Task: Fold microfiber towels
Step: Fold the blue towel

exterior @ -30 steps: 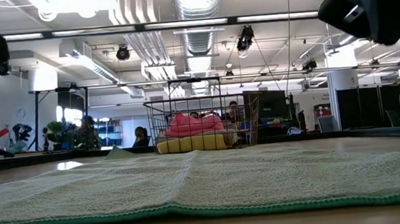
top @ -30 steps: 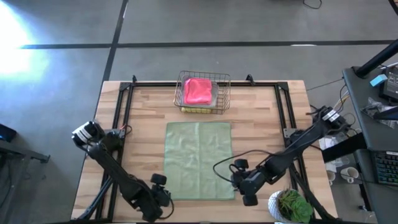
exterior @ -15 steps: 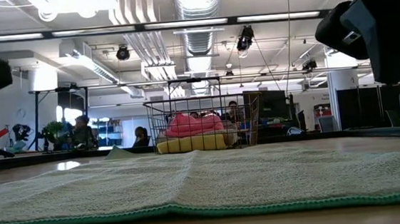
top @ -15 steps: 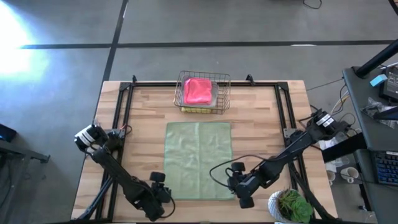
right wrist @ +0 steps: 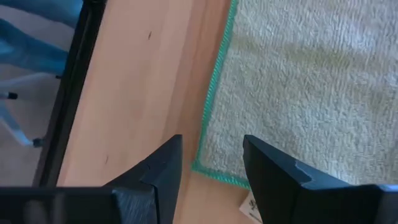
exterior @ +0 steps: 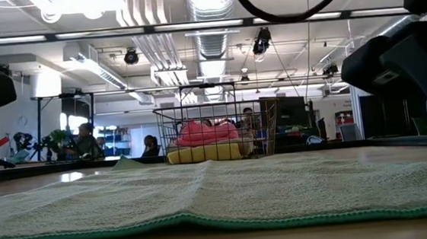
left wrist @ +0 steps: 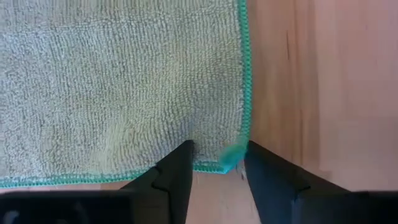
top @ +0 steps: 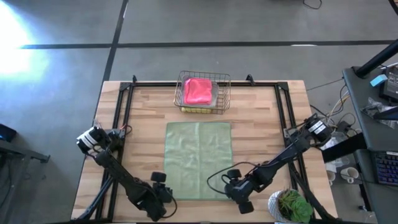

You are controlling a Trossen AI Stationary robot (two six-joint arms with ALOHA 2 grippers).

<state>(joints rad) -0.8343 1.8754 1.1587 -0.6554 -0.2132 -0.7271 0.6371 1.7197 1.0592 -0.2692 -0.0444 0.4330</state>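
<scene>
Both arms reached low over the table's near edge, the left gripper [top: 163, 191] toward the near-left corner, the right gripper [top: 232, 188] toward the near-right; each gripper's dark fingers [left wrist: 176, 177] stood parted, pointing down.

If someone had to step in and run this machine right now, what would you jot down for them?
Left tool: open, fingers straddling the near-left corner of the green towel, not yet pinched.
Right tool: open, over the towel's near-right corner, nothing held.
Green towel lies flat and unfolded mid-table.
Basket at the far edge holds a pink towel on top of a yellow one.
Done: the green one spread out.
Left: grip both near corners and fold it.
</scene>
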